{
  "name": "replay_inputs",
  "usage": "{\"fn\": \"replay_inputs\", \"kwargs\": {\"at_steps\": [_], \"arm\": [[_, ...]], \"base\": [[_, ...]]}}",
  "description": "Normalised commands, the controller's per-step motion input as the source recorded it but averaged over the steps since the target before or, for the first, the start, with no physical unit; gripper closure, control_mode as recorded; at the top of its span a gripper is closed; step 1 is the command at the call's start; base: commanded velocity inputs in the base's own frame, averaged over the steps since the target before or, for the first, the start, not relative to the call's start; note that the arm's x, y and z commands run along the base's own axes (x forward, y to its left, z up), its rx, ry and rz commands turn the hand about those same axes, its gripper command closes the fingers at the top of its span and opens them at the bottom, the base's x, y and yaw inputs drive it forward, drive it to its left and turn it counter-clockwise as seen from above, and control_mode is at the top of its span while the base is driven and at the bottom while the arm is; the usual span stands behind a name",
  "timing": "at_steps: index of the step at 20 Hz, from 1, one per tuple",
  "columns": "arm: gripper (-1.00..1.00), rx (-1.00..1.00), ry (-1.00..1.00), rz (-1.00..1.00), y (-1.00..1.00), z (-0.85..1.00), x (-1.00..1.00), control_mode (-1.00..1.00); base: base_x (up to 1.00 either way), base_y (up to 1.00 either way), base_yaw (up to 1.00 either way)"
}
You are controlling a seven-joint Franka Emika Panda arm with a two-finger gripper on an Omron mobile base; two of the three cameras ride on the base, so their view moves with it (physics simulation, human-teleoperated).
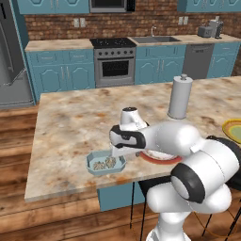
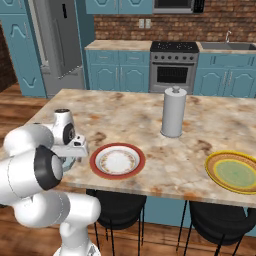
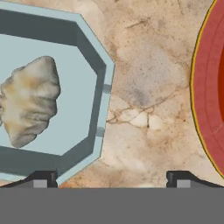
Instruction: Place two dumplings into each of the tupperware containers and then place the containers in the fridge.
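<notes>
At the left of the frame I see the pale blue tupperware container (image 3: 98, 87) holding two dumplings (image 3: 30, 100). My fingertips (image 3: 41, 178) sit spread at the bottom edge over the marbled counter (image 3: 148, 87). A red-rimmed plate (image 3: 209, 83) curves along the right edge.
</notes>
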Motion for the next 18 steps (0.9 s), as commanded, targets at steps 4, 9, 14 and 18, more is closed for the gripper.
{"fn": "replay_inputs", "kwargs": {"at_steps": [4, 9, 14, 18], "arm": [[-1.00, 0.01, 0.00, 0.00, 0.00, -0.12, 0.34, -1.00], [-1.00, 0.03, 0.00, 0.00, 0.00, -0.14, 0.28, -1.00], [-1.00, 0.00, 0.00, 0.00, 0.00, -0.18, 0.00, -1.00], [-1.00, 0.00, -0.01, 0.00, 0.00, -0.18, 0.00, -1.00]], "base": [[0.00, 0.00, 0.00], [0.00, 0.00, 0.00], [0.00, 0.00, 0.00], [0.00, 0.00, 0.00]]}}
